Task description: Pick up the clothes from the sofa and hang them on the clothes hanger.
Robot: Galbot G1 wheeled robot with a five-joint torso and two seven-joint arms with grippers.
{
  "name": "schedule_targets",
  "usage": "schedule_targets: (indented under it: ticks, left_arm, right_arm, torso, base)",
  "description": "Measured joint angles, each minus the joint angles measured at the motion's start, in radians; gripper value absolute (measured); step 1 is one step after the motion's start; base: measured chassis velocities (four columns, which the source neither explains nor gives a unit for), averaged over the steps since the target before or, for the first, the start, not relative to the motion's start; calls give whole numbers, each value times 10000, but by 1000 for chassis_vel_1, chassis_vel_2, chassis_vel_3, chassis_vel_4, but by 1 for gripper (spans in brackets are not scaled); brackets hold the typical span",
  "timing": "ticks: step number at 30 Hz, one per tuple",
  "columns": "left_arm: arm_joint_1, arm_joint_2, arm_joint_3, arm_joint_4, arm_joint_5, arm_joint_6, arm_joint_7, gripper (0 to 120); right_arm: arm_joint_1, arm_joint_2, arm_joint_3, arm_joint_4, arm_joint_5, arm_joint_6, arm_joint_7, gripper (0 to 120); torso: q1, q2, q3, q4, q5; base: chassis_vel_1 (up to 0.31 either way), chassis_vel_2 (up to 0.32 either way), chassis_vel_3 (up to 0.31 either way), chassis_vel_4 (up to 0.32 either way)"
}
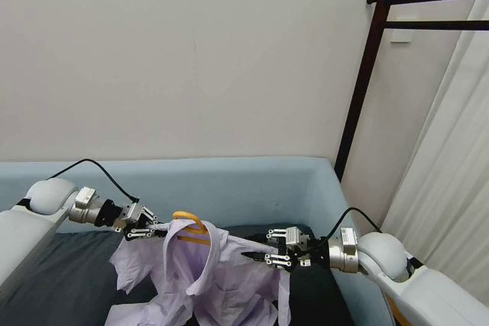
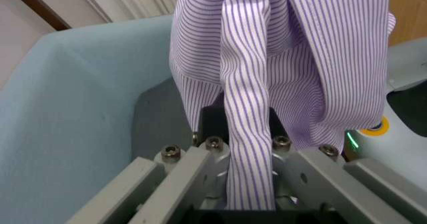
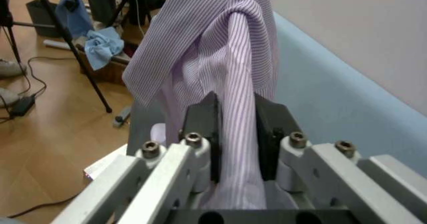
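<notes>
From the head view, a striped lilac shirt [image 1: 210, 284] on a yellow hanger [image 1: 189, 227] hangs over the sofa [image 1: 252, 181]. In the left wrist view, the left gripper [image 2: 243, 134] is clamped on a shirt fold. In the right wrist view, the right gripper [image 3: 237, 134] pinches another fold, probably the far shoulder. The cloth looks light and limp, so bunched shoulder folds are the best hold.

Head cam high, fwd/down; wrist cams close-up; all share shirt [image 1: 229, 274].

Pale blue sofa [image 1: 252, 181], dark grey seat cushion [image 1: 61, 280], striped lilac shirt [image 1: 221, 280] hanging low over the cushion
</notes>
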Motion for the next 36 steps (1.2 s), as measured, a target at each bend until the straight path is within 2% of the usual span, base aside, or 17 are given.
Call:
schedule_targets:
  ticks: [1, 5, 9, 12, 14, 15, 17, 19, 20, 23, 24, 27, 28, 29, 33, 34, 36]
  left_arm:
    - [-45, -5, 11, 17, -31, -83, 9, 1]
    - [-139, -12, 18, 96, -318, -514, 11, 1]
    - [-180, 56, -118, 458, -886, -1393, -194, 18]
    - [-163, 90, -194, 569, -1149, -1560, -224, 22]
    - [-73, 222, -511, 1046, -2328, -1795, -407, 39]
    - [-73, 222, -511, 1046, -2328, -1795, -407, 39]
    - [354, 446, -981, 1368, -3934, -1838, -872, 56]
    - [829, 622, -1253, 1210, -4694, -1830, -1359, 66]
    - [829, 622, -1253, 1210, -4694, -1830, -1359, 66]
    - [1696, 784, -1662, 490, -5690, -2081, -2690, 79]
    - [1696, 784, -1662, 490, -5690, -2081, -2690, 79]
    - [2540, 639, -1824, -689, -6393, -2305, -4547, 92]
    - [2794, 512, -1848, -1140, -6491, -2307, -5096, 97]
    - [2794, 512, -1848, -1140, -6491, -2307, -5096, 97]
    - [3874, -61, -1908, -3057, -6219, -2300, -7383, 100]
    - [3874, -61, -1908, -3057, -6219, -2300, -7383, 100]
    - [4205, -379, -1754, -3847, -5694, -2236, -8763, 100]
  right_arm:
    - [23, -17, 0, -1, 17, -14, -14, 8]
    - [80, -148, 68, 105, 306, -188, -76, 8]
    - [235, -574, 478, 512, 1171, -1084, -221, 8]
    - [317, -705, 639, 647, 1449, -1434, -212, 8]
    - [576, -1073, 1092, 914, 1943, -2122, -55, 8]
    - [576, -1073, 1092, 914, 1943, -2122, -55, 8]
    - [614, -1512, 1565, 1338, 2941, -2590, 500, 8]
    - [561, -1663, 1804, 1541, 3395, -2682, 643, 8]
    - [561, -1663, 1804, 1541, 3395, -2682, 643, 8]
    - [387, -1945, 2366, 1997, 4190, -2948, 1385, 8]
    - [387, -1945, 2366, 1997, 4190, -2948, 1385, 8]
    - [133, -2429, 3176, 2696, 4839, -3336, 2561, 8]
    - [70, -2632, 3381, 2977, 5107, -3471, 3091, 8]
    - [70, -2632, 3381, 2977, 5107, -3471, 3091, 8]
    - [146, -3160, 3720, 3939, 6083, -3883, 5286, 8]
    - [146, -3160, 3720, 3939, 6083, -3883, 5286, 8]
    - [198, -3239, 3718, 4233, 6294, -3933, 6000, 8]
  torso:
    - [0, 0, 0, 0, 1]
    - [0, 0, 0, 0, 1]
    - [0, 0, 0, 0, 1]
    - [0, -1, 0, -1, -1]
    - [-1, 0, 0, 2, -1]
    - [-1, 0, 0, 2, -1]
    - [-1, 0, 0, 0, -1]
    - [-1, 0, 0, 3, -3]
    - [-1, 0, 0, 3, -3]
    - [-1, 1, -1, 5, 2]
    - [-1, 1, -1, 5, 2]
    - [-2, 0, -1, 5, 2]
    - [-2, 0, -1, -3, 1]
    - [-2, 0, -1, -3, 1]
    - [-2, 0, -1, -5, 2]
    - [-2, 0, -1, -5, 2]
    - [-2, 0, -2, 4, 1]
  base:
    - [0, 0, 0, 0]
    - [0, 0, 0, 0]
    - [0, 0, 0, 0]
    - [0, 0, 0, 0]
    - [0, 0, 0, 0]
    - [0, 0, 0, 0]
    - [0, 0, 0, 0]
    - [0, 0, 0, 0]
    - [0, 0, 0, 0]
    - [0, 0, 0, 0]
    - [0, 0, 0, 0]
    - [0, 0, 0, 0]
    - [0, 0, 0, 0]
    - [0, 0, 0, 0]
    - [0, 0, 0, 0]
    - [0, 0, 0, 0]
    - [0, 0, 0, 0]
